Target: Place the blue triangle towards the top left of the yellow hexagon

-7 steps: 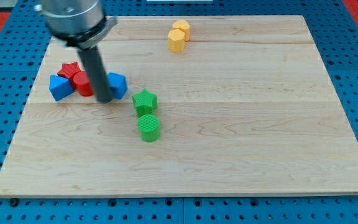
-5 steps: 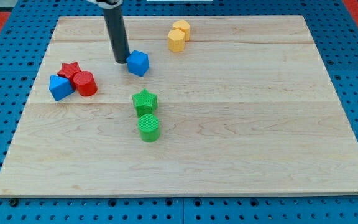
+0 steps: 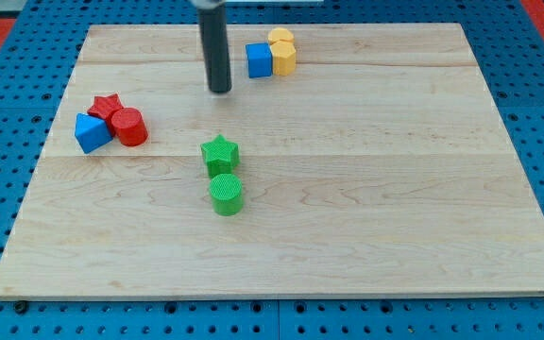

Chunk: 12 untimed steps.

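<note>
the rod stood upright over the wooden desk (image 3: 366, 189), and my tip (image 3: 220, 91) rested on the board near the view's top, left of centre. this rig carried no end effector, only the rod, so nothing could be recorded as apart, together or clamped. the blue block (image 3: 259, 59), its shape not clear enough to confirm as a triangle, sat to the upper right of my tip and apart from it. its right face touched the front yellow hexagon (image 3: 284, 58), with a second yellow block (image 3: 280, 38) just behind that one. at the view's left a red star (image 3: 107, 105), a red cylinder (image 3: 129, 127) and another blue block (image 3: 90, 132) were bunched together. a green star (image 3: 220, 154) stood near the middle of the board, with a green cylinder (image 3: 226, 194) just below it.
</note>
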{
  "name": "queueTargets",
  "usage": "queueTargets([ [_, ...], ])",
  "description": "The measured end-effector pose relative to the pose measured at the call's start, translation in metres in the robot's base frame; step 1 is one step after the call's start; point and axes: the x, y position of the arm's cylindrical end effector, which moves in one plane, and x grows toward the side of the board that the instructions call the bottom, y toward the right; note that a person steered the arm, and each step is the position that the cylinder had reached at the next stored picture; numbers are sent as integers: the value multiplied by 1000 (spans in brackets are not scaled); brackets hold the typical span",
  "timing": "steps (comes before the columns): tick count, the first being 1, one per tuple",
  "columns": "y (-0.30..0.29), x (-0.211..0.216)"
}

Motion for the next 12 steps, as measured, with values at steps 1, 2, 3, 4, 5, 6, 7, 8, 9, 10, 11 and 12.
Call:
queueTargets([
  [1, -58, 61],
  [2, -110, 87],
  [3, -129, 123],
  [4, -161, 83],
  [5, -185, 37],
  [6, -199, 30],
  [7, -160, 33],
  [8, -154, 9],
  [9, -153, -59],
  [10, -191, -66],
  [11, -199, -87],
  [12, -43, -77],
])
